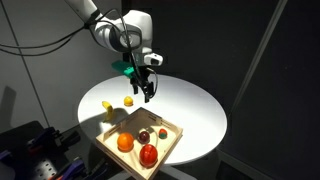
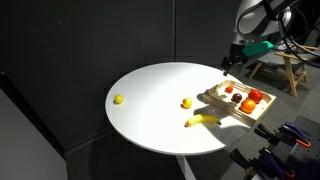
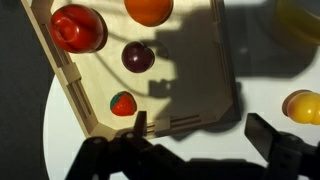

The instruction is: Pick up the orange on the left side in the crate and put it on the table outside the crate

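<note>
The arm reaches in from the upper left of an exterior view, bent at the elbow, with its wrist pointing straight down. The gripper (image 1: 147, 92) hangs above the table (image 1: 195, 105) near the far rim of the crate (image 3: 195, 120), touching nothing. Its two fingers stand spread apart, and nothing is held between them (in the wrist view they are only dark shapes along the bottom edge).

The crate sits at the table's edge and holds four fruits. The orange (image 1: 125, 143) lies inside it, at the left corner in that exterior view, just beside a redder round fruit (image 1: 149, 154). In the wrist view the orange is cut off by the top edge, with the red fruit to its left. A dark plum (image 3: 138, 56) lies near the middle of the crate, and a strawberry (image 3: 123, 103) sits closer to the rim nearest the fingers.

Outside the crate, a banana (image 2: 203, 120) and two small yellow pieces (image 2: 118, 99) rest on the white top.
</note>
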Controlling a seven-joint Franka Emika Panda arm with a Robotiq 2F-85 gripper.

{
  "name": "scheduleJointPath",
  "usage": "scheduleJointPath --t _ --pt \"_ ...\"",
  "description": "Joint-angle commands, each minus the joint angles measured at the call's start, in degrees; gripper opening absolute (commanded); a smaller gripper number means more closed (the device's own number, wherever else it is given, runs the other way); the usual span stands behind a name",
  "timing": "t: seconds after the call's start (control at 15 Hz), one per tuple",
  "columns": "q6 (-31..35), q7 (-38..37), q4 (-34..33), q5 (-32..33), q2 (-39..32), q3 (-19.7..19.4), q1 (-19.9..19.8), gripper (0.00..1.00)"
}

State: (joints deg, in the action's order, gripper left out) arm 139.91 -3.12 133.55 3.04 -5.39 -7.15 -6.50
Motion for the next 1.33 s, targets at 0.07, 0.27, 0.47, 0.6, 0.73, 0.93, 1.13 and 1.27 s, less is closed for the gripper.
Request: scheduleJointPath --t 0.07,0.27,0.47,0.6,0.73,0.93,1.13,1.27 --pt "-0.12 0.8 -0.08 -0.49 -0.22 -0.08 -0.16 1.0" --pt "-0.1 1.04 -0.08 -0.55 -0.26 -0.09 -0.23 1.0" --pt "-0.1 1.05 -0.08 -0.55 -0.26 -0.09 -0.23 1.0" --pt "-0.1 1.05 -0.08 -0.55 -0.26 -0.09 -0.23 1.0" --pt "-0.1 1.06 -0.08 -0.55 -0.26 -0.09 -0.23 1.0" --pt "0.27 1.62 0.74 -0.7 0.05 -0.15 -0.37 1.0" --pt "0.43 1.97 1.79 -0.76 0.42 -0.35 -0.61 1.0" --pt "0.33 2.27 2.34 -0.76 0.69 -0.57 -0.81 1.0"
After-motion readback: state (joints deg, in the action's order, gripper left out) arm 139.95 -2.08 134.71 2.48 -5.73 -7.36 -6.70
